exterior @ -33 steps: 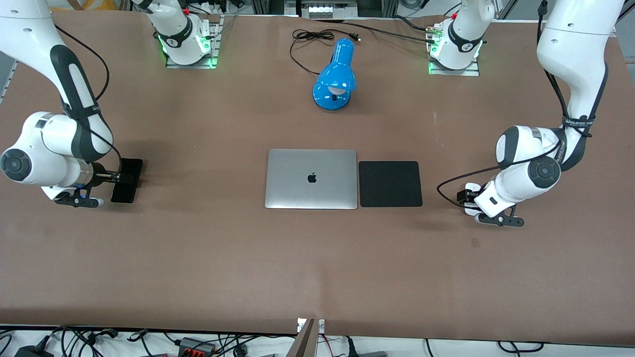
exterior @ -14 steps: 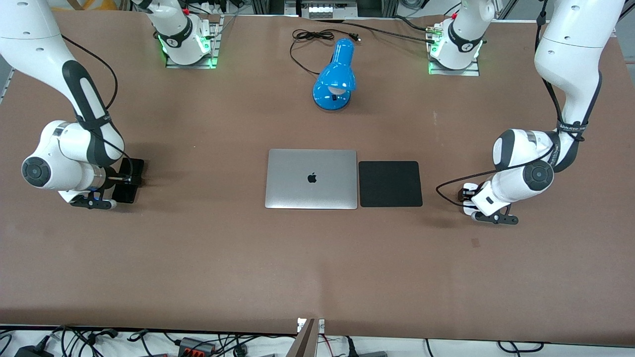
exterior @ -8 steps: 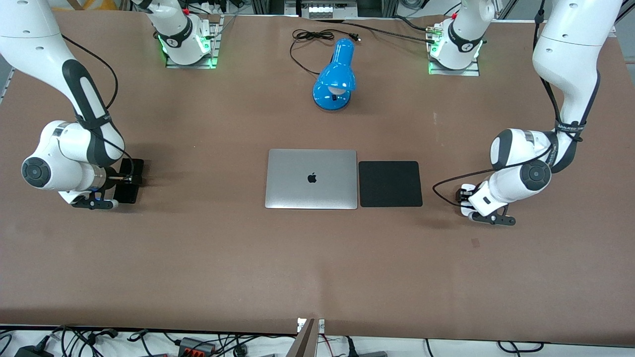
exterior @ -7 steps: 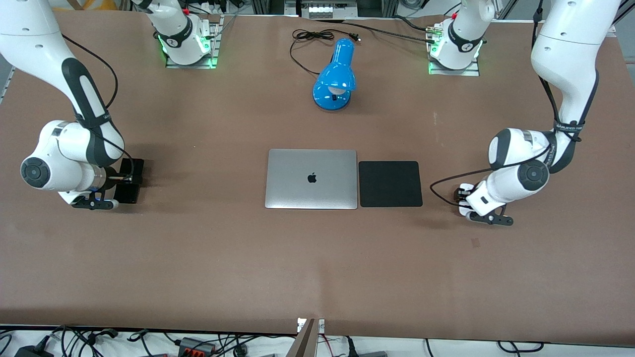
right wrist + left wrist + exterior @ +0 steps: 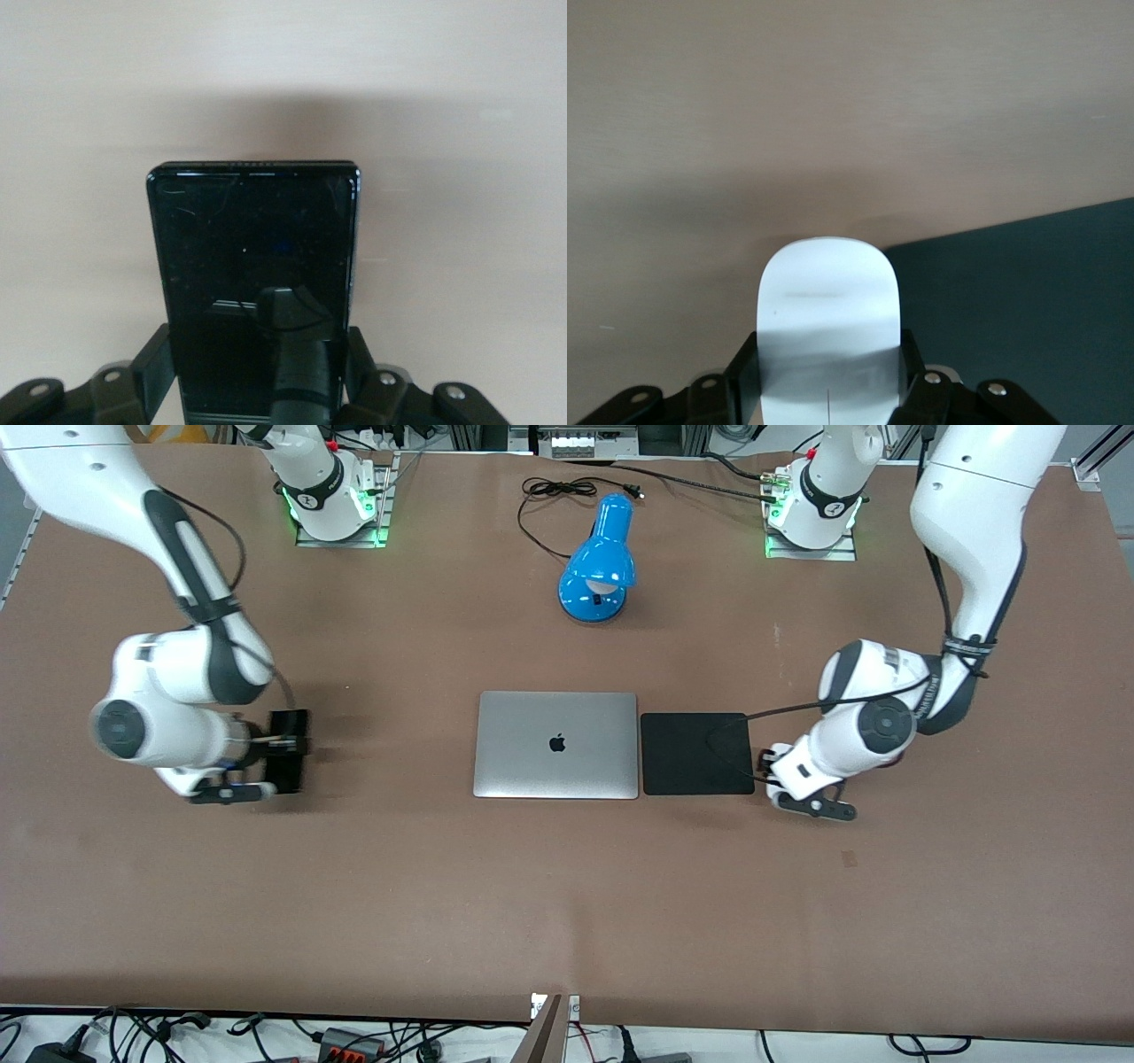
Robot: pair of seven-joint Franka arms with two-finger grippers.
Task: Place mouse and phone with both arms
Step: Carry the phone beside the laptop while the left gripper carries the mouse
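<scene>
Left pincer [image 5: 828, 403] clamps the glossy white mouse [image 5: 828, 323] — right pincer [image 5: 261, 390] clamps the slim black phone [image 5: 255, 274].

A wide brown matte table [image 5: 567, 886] is filling nearly the whole front view, lying evenly lit with soft shadows. Tangled black cables [image 5: 159, 1032] are trailing along a pale floor strip [image 5: 797, 1045] below the table's nearest edge.

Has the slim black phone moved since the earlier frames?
Yes. The slim black phone, held in the right tool, has moved toward the closed silver laptop.
</scene>
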